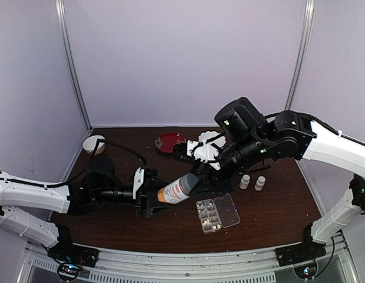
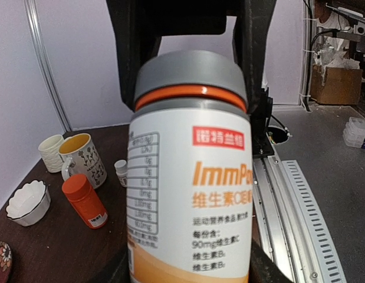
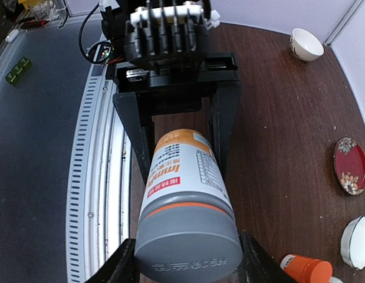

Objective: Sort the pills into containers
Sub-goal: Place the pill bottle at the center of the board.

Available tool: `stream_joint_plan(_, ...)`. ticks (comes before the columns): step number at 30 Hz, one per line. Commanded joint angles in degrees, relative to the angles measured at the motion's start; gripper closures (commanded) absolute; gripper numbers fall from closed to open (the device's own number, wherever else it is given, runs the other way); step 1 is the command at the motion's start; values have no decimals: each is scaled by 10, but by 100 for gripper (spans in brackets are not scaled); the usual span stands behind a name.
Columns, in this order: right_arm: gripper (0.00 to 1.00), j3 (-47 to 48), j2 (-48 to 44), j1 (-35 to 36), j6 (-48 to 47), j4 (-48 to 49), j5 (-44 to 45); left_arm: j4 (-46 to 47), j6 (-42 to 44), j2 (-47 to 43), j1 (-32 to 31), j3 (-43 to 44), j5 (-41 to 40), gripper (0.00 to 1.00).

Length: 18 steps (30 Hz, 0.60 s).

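Looking down from the top camera, the bottle (image 1: 177,190) is strung between both arms like a baton. The left gripper (image 1: 151,197) is clamped round its labelled body, and the right gripper (image 1: 200,180) is pinched onto the grey cap (image 1: 190,183). The long axis runs left to right and slightly away from the bases, cap end toward the right arm. The pill box (image 1: 230,211) lies open on the table just to the near right of the cap, so the right arm is clearly the nearer one to it. A few pills (image 1: 215,224) sit in its near compartments; the rest are presumably inside the bottle.

Left wrist view: the bottle fills the frame, cap at the far end, with the right gripper's black fingers (image 2: 256,59) hugging the cap on either side. The box isn't in this shot.

Right wrist view: same thing from the other end. The cap sits right up at the lens between the right fingers (image 3: 124,265), apparently touching on both sides, while the left gripper grips the base end straight ahead. The two grippers face each other along the bottle's axis, which looks like the setup for twisting the cap off about that line.
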Motion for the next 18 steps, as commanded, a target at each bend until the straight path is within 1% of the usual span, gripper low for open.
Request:
stream_joint_plan(1, 89, -12, -4, -4, 227, 26, 0, 58, 46, -18, 2, 2, -65, 100)
stream_joint_plan(6, 91, -18, -9, 1, 240, 18, 10, 61, 48, -18, 2, 1, -70, 100)
stream_joint_plan(13, 93, 10, 15, 1, 256, -3, 18, 49, 57, -9, 2, 10, -75, 100)
stream_joint_plan(18, 94, 10, 16, 1, 243, -4, 27, 63, 53, -6, 2, 6, -71, 100)
